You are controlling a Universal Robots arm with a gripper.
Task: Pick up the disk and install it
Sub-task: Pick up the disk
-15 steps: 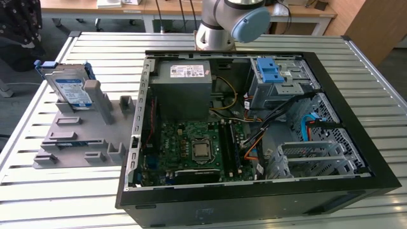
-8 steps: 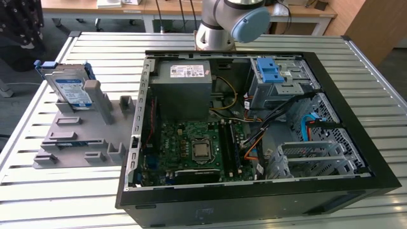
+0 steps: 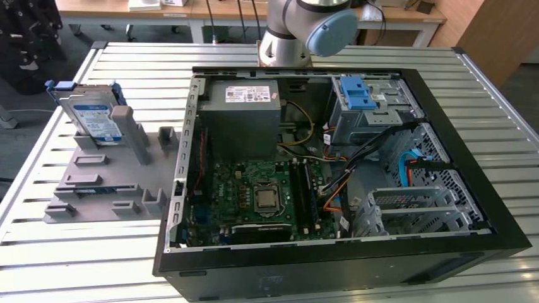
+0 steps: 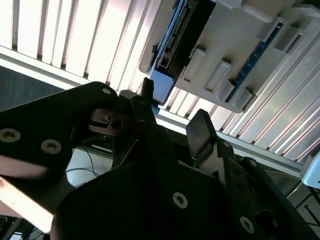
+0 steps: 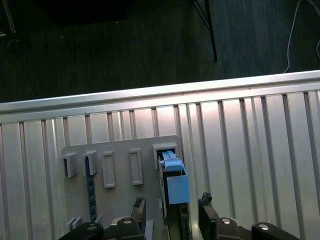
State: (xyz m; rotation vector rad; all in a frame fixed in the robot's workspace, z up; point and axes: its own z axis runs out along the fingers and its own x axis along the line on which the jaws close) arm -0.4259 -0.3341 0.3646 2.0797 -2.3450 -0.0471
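Observation:
The disk [image 3: 91, 117] is a silver drive with a blue-and-white label in a blue carrier. It stands on edge in a slot of the grey holder plate [image 3: 110, 183] at the exterior view's left. In the first wrist view the disk's blue carrier end [image 5: 173, 185] sits in line with the gap of my gripper [image 5: 173, 212], farther off than the fingertips [image 5: 206, 212]. The second wrist view shows the disk's edge [image 4: 165, 62] beyond my gripper [image 4: 172, 112]. The fingers stand open with nothing between them.
An open computer case [image 3: 471, 151] lies on the slatted metal table [image 3: 505, 95]. It holds a grey power supply [image 3: 244, 113], a motherboard [image 3: 261, 196] and a metal drive bay [image 3: 370, 107] topped by a blue latch. The holder plate [image 5: 120, 165] has several other slots. The table's edge [image 5: 150, 95] runs just past the plate.

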